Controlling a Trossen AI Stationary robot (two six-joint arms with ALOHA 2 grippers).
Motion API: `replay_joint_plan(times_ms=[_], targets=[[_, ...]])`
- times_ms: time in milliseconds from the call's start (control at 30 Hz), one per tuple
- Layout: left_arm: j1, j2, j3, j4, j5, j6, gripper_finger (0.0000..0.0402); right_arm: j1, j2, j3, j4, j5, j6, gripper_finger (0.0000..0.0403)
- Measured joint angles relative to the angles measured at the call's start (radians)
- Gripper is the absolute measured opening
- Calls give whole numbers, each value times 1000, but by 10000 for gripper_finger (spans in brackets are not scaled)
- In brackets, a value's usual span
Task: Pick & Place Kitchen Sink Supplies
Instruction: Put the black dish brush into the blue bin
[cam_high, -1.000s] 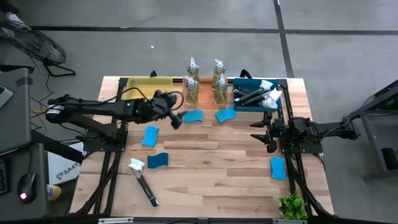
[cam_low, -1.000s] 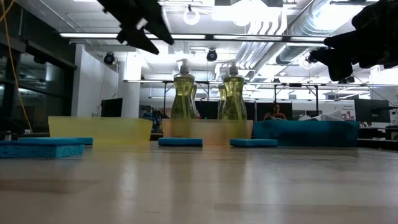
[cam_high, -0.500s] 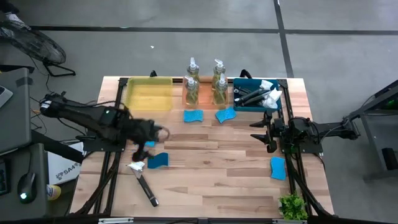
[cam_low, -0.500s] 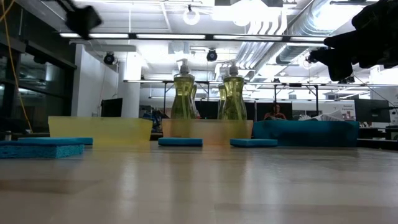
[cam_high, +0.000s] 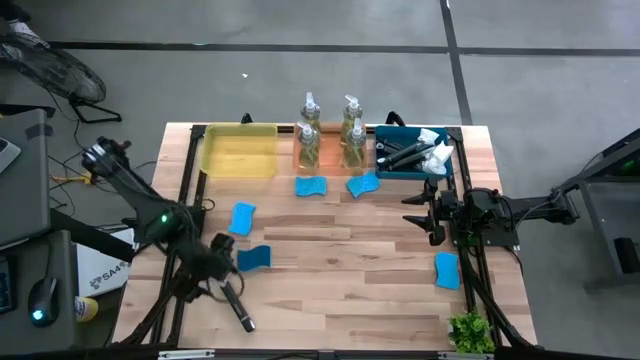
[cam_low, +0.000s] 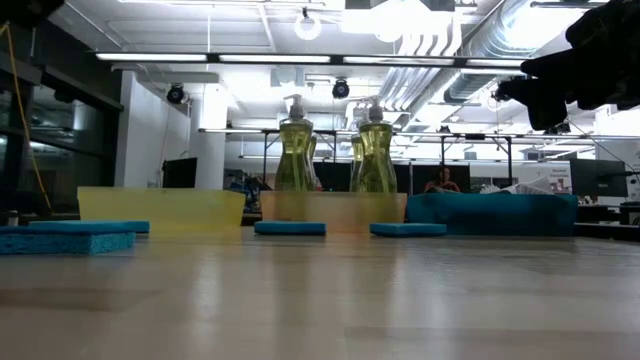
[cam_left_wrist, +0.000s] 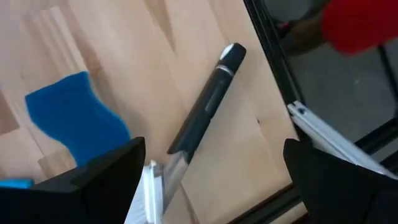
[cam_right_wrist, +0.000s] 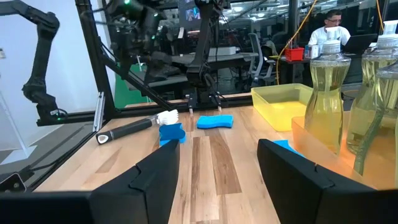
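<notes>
The left gripper (cam_high: 215, 268), jaws spread wide and holding nothing, hovers directly over the white head of the dish brush (cam_high: 236, 304), whose dark handle runs diagonally away from it toward the table's near edge, with a blue sponge (cam_high: 254, 257) just beside the head. The right gripper (cam_high: 428, 213), far across the table, is partly open and empty. The brush head is hidden beneath the left gripper from above and cut off in the left wrist view.

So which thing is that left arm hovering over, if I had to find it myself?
Start at the table and go to its front left corner, the opposite end from the trays. A dish brush lies flat there under the open left gripper, beside a blue sponge. It is the only long dark-handled thing loose on the wood; the other brushes sit in the blue tray.
</notes>
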Motion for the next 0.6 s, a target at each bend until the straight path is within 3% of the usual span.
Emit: replay_joint_plan(times_ms=[267,600], targets=[[-98,165,0,2,-65,39,376,0,0,0,0,0,0,210],[-97,260,-99,73,-90,114,376,0,0,0,0,0,0,210]])
